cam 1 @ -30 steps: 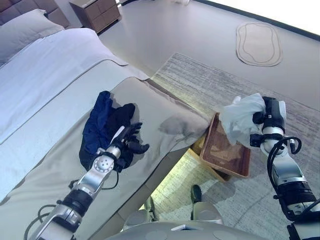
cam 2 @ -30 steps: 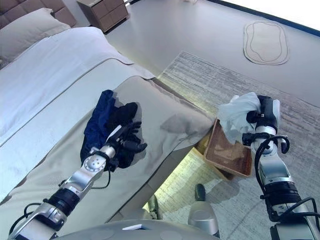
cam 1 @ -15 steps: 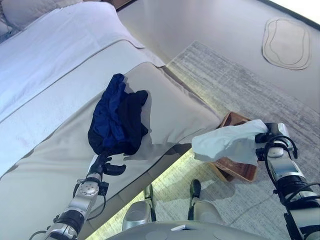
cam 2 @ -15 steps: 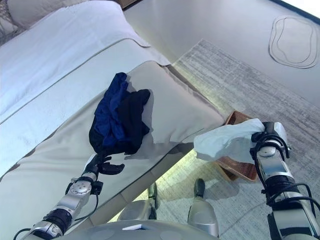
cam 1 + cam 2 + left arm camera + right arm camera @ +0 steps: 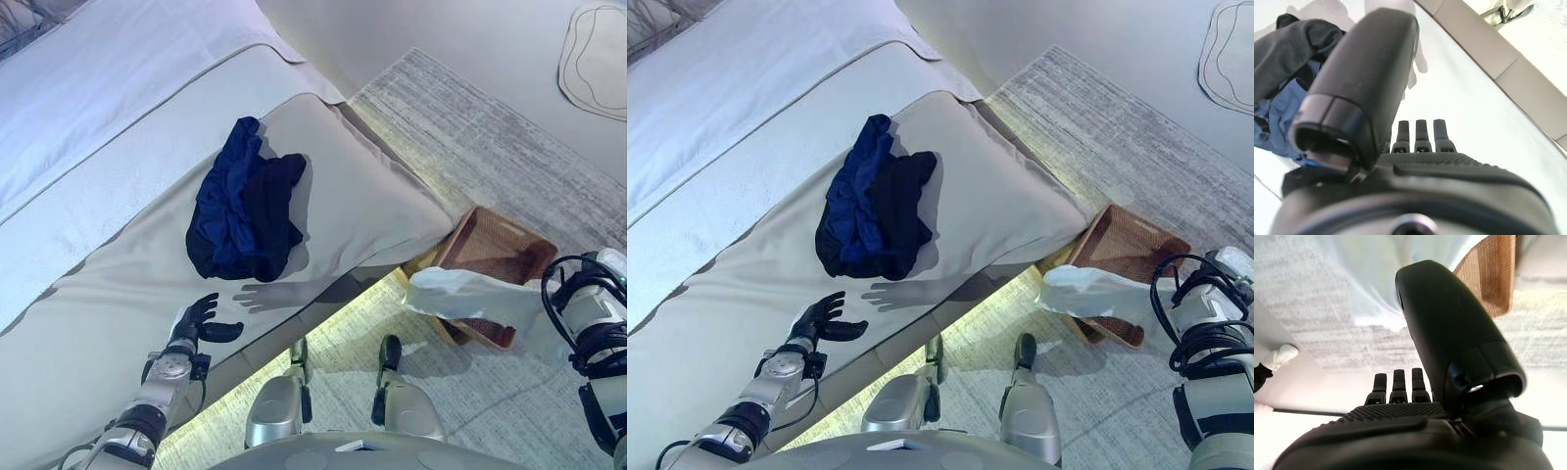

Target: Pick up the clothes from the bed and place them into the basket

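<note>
Grey rug (image 5: 470, 127) and pale floor lie beyond the bed (image 5: 118, 196), which fills the left of your head views under a beige cover. Your remaining clothes, a dark blue and black heap (image 5: 245, 208), sit on that cover near the bed's foot corner, crumpled together and touching each other. Your left hand (image 5: 196, 320) hovers over the cover close to the bed's foot edge, just short of the heap and apart from it; its fingers are straight and spread, holding nothing, and your left wrist view shows the same heap past those fingers. Off the foot corner, the brown woven basket (image 5: 509, 245) stands on the rug, touching the bed's base. A white garment (image 5: 470, 297) hangs across the basket's near rim, stretching toward your right hand (image 5: 1205, 305). That hand's fingers are spread open, and it has let go of the garment.
</note>
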